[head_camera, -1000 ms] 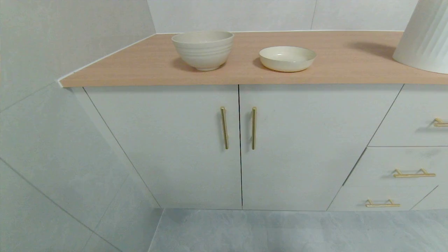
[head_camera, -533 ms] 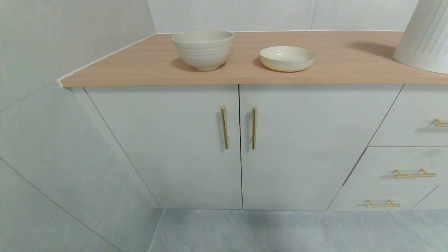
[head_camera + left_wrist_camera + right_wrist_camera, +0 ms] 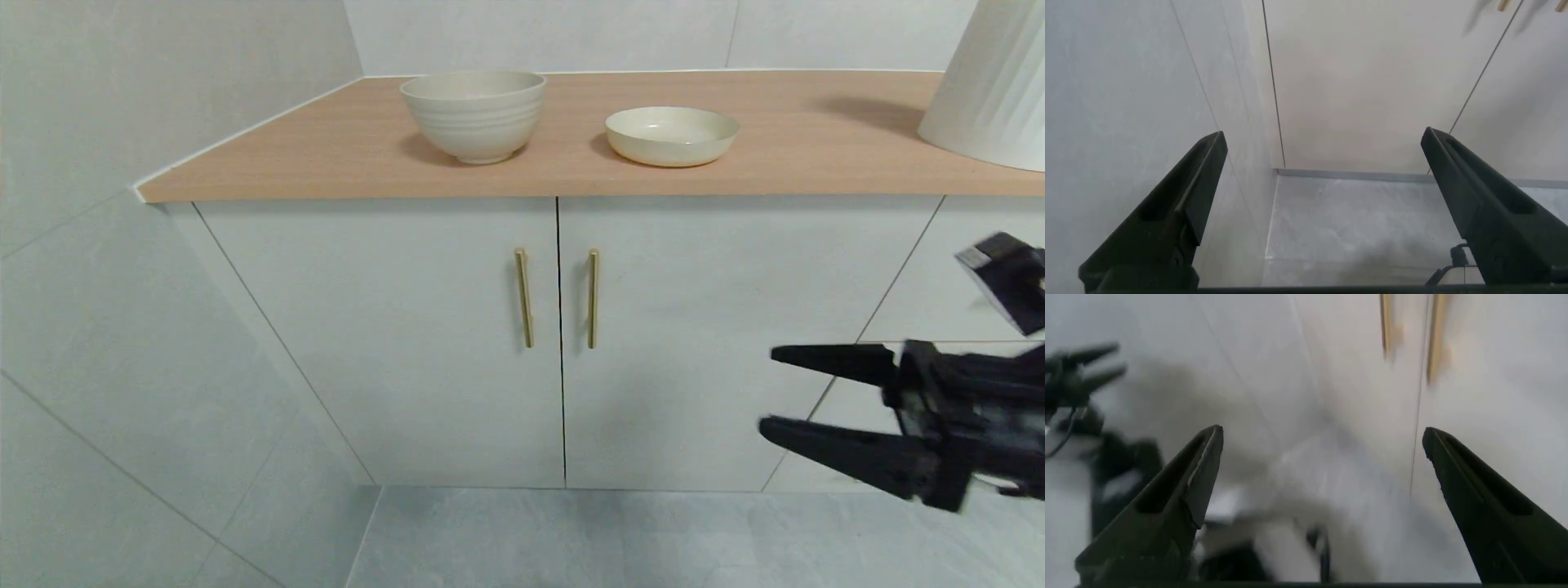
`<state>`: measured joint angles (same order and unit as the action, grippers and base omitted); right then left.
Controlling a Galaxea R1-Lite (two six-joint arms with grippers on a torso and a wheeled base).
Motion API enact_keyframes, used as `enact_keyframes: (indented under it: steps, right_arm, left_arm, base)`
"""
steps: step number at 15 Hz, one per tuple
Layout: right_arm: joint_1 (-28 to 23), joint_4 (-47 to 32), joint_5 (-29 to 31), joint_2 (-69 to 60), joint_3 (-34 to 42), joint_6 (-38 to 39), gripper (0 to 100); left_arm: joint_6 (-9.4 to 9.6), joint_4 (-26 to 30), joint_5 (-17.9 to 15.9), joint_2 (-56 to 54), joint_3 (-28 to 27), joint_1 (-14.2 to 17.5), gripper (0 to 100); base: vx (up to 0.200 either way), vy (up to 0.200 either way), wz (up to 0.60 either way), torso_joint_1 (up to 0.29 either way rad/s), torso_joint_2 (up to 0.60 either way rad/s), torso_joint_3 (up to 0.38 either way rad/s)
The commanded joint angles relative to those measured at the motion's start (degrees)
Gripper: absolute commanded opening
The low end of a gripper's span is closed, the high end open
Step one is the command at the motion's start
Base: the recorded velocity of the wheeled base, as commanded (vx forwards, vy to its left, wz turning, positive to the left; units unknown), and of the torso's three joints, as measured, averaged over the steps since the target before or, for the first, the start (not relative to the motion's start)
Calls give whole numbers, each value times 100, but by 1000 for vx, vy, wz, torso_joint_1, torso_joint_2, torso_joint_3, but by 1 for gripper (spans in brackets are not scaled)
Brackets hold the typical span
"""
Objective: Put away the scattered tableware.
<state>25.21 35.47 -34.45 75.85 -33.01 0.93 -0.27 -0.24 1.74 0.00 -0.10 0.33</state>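
Note:
A deep ribbed cream bowl [image 3: 473,114] and a shallow cream dish [image 3: 671,135] stand side by side on the wooden countertop [image 3: 343,155]. Below them are two shut white cabinet doors with upright gold handles [image 3: 523,298] [image 3: 592,298]. My right gripper [image 3: 769,390] hangs open and empty in front of the right door, low and well below the counter. From the right wrist view, its gripper [image 3: 1321,437] points toward the gold handles [image 3: 1436,335]. My left gripper [image 3: 1321,147] is open and empty, held back and facing the cabinet's lower left corner from a distance.
A tall white ribbed container [image 3: 992,90] stands on the counter's right end. Drawers with gold pulls [image 3: 966,404] sit right of the doors. A tiled wall [image 3: 122,310] closes the left side. Grey floor [image 3: 653,539] lies in front of the cabinet.
My right gripper has come into the head view from the right, open, in front of the right door. The bowl and the dish have not moved.

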Motion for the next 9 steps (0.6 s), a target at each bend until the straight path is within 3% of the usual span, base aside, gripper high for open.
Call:
enact_keyframes:
  steps: [1, 5, 9]
  right_arm:
    - [441, 575, 228, 1846, -1287, 268, 100]
    - [722, 575, 299, 2505, -1963, 874, 100]
    - [907, 1076, 1388, 3340, -2315, 1226, 100]
  left_arm:
    - [0, -2, 1, 0, 1, 2, 100]
    - [-8, -2, 1, 9, 1, 2, 100]
    - [-8, -2, 1, 0, 1, 2, 100]
  base:
    - [0, 0, 0, 0, 0, 0]
    - [0, 0, 0, 0, 0, 0]
    - [0, 0, 0, 0, 0, 0]
